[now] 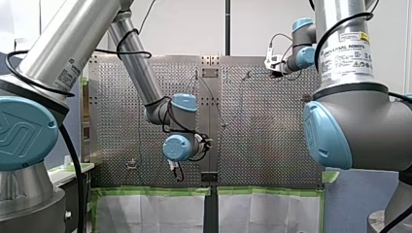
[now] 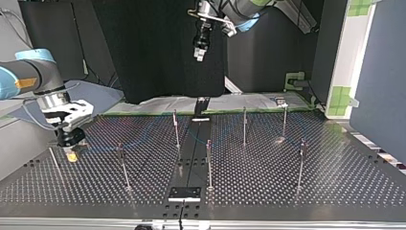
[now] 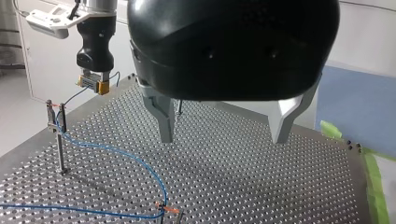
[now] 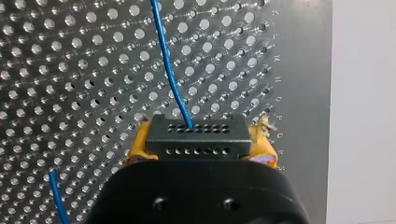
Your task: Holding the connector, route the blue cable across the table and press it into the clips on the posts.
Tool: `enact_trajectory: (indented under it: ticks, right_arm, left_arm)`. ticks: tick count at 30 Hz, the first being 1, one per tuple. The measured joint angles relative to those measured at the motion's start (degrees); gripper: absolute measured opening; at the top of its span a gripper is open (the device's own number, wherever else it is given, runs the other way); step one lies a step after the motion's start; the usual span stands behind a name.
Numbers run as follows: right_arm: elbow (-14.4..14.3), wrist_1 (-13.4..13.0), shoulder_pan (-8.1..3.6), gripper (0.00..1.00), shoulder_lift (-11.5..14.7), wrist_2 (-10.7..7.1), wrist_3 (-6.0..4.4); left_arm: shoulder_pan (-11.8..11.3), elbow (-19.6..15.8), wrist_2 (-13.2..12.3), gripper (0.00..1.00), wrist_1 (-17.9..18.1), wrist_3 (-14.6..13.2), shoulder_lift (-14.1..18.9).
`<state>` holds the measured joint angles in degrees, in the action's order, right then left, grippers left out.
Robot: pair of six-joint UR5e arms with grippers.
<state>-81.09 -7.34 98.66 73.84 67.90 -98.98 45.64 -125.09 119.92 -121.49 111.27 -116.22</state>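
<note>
My right claw (image 4: 201, 145) clamps the connector (image 4: 196, 133) crosswise, blue cable (image 4: 170, 70) leading straight ahead; left claw (image 3: 224, 137) spread.

Silver tubes (image 1: 68, 39), light blue joint caps (image 1: 24, 131), looped black cables (image 1: 75, 162), my left end effector (image 3: 224, 137) black with metal fingers (image 3: 166, 119), my right end effector (image 4: 201, 140) with yellow pads (image 4: 139, 148)

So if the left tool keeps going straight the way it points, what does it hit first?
Most likely the perforated table: the left tool hangs open over a patch of holes, with the blue cable and the clip post off to one side. Depth is unclear.
</note>
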Motion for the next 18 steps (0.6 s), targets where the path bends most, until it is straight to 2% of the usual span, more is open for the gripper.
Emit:
enact_trajectory:
  ticks: [18]
  right_arm:
    - [0.01,0.2,-0.35,0.0,-0.03,-0.02,0.0]
  left_arm:
    - [0.0,-8.08,0.0,1.0,8.08,0.0,0.0]
